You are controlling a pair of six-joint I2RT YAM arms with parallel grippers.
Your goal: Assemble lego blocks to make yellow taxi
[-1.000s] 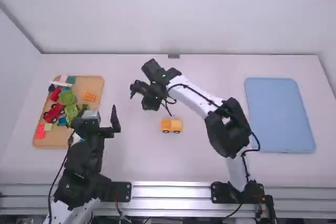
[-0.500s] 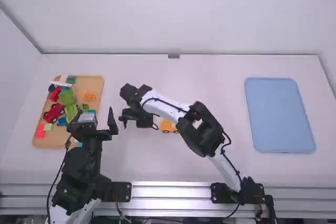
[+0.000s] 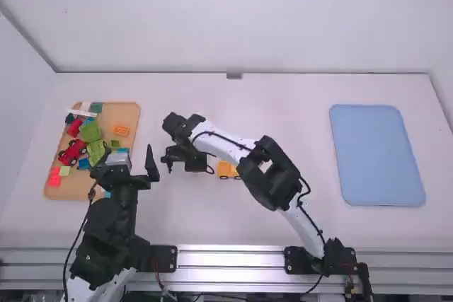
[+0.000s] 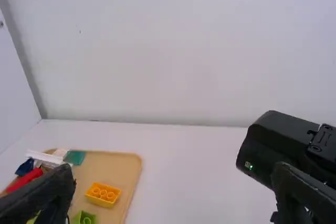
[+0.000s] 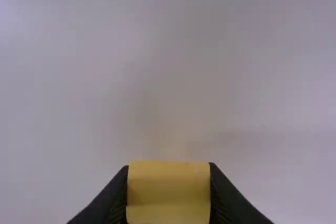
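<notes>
High view, yellow car: the little yellow car sits near the middle of the white table, partly covered by the right arm.
High view, right gripper: the right gripper hangs left of the yellow car, between it and the wooden board.
High view, left gripper: here's the left gripper by the board's near right side, its two fingers standing wide apart with nothing pinched.
High view, wooden board: a busy jumble over here, with green blocks, a red car, a red block and, set a bit apart, an orange block.
High view, blue tray: the blue tray lies on the right side of the table, well apart from the yellow car.
Left wrist view, fingers: spread wide, and the orange block shows its round studs on the board beyond them; the right arm's dark end shows too.
Right wrist view, yellow block: and there it is, a yellow block pinched squarely between the right gripper's fingers, over a pale, blurred background.
</notes>
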